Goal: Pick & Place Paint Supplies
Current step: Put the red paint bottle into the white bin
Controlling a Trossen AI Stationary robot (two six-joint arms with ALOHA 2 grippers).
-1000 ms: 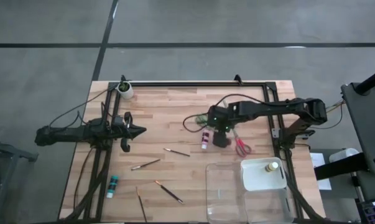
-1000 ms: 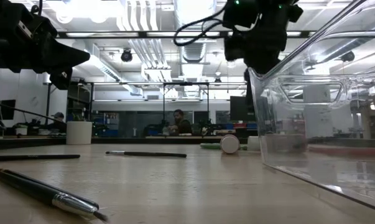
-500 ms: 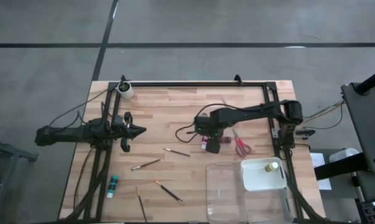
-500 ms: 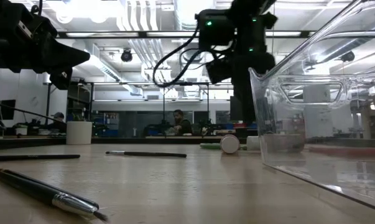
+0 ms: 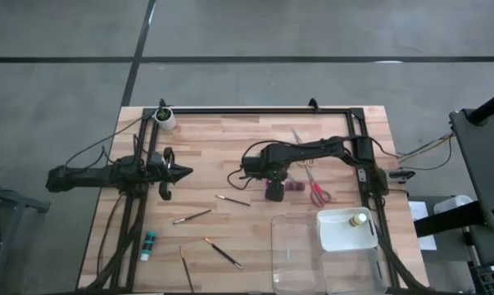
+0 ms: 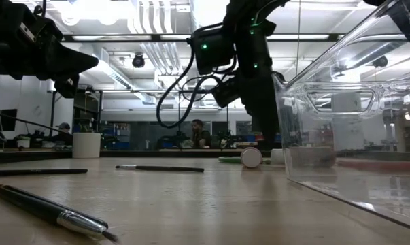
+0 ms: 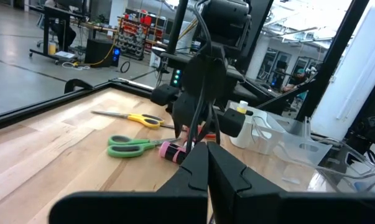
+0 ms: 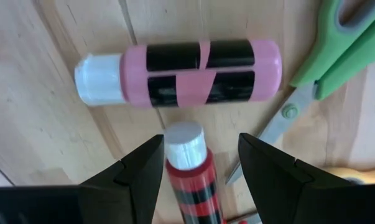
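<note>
Desk: we are looking down on a pale wooden plank desk (image 5: 222,147) with both arms reaching in over it.
Tray: a clear plastic compartment tray (image 5: 324,254) is sitting at the near right corner, with a white bottle with a yellow cap (image 5: 358,220) standing in its white compartment.
Left pincer: we are seeing the left pincer (image 5: 179,172) hanging over the desk's left side, its fingers pressed together, holding nothing.
Right pincer: we are seeing the right pincer (image 8: 199,165) lowered mid-desk, fingers spread either side of the pale cap of a red bottle with black bands (image 8: 192,177), not yet pinching it.
Scissors: green-handled scissors (image 7: 132,145), yellow-handled scissors (image 7: 134,118) and red-handled scissors (image 5: 317,192) are lying near that pincer.
Pink bottle: a pink bottle with black bands and a pale cap (image 8: 178,72) is lying on its side just beyond the red bottle's cap, beside the green scissors.
Teal bottle: a teal bottle (image 5: 148,244) is lying near the desk's front left edge.
Brushes: thin pencil-like brushes (image 5: 222,252) are lying scattered between the teal bottle and the tray.
Cup: a small white round cup (image 5: 165,118) is standing at the far left corner.
</note>
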